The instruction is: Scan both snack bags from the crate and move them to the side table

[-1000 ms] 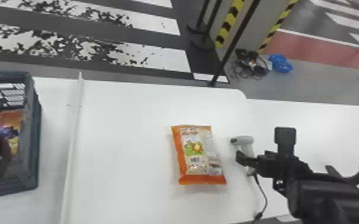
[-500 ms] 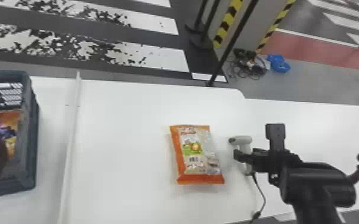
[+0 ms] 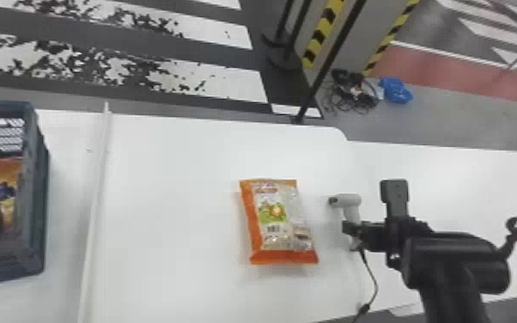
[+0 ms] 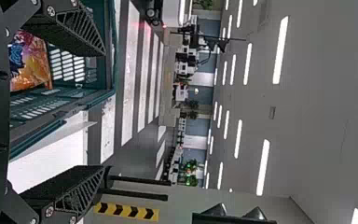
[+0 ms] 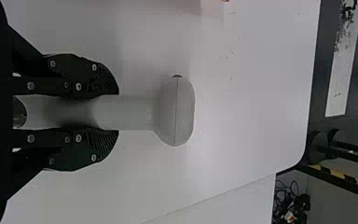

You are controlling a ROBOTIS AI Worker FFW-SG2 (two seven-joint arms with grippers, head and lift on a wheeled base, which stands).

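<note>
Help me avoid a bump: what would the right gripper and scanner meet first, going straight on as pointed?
Most likely the white table, beyond the scanner held in the right gripper; how high they sit above it is unclear.

Snack bag (image 3: 277,219) on table (image 3: 176,193) edged in orange, its pale middle marked with green and yellow. Table finished in white. Crate (image 3: 38,232) coloured dark blue-grey, teal in left wrist view; snack bag inside (image 3: 12,167) patterned in orange, blue and purple. Scanner (image 3: 349,200) cased in light grey, gripped by black right hand (image 3: 351,230). Far floor (image 3: 210,51) striped dark and white, white partly speckled black. Pillar edge (image 3: 323,30) banded yellow and black.
</note>
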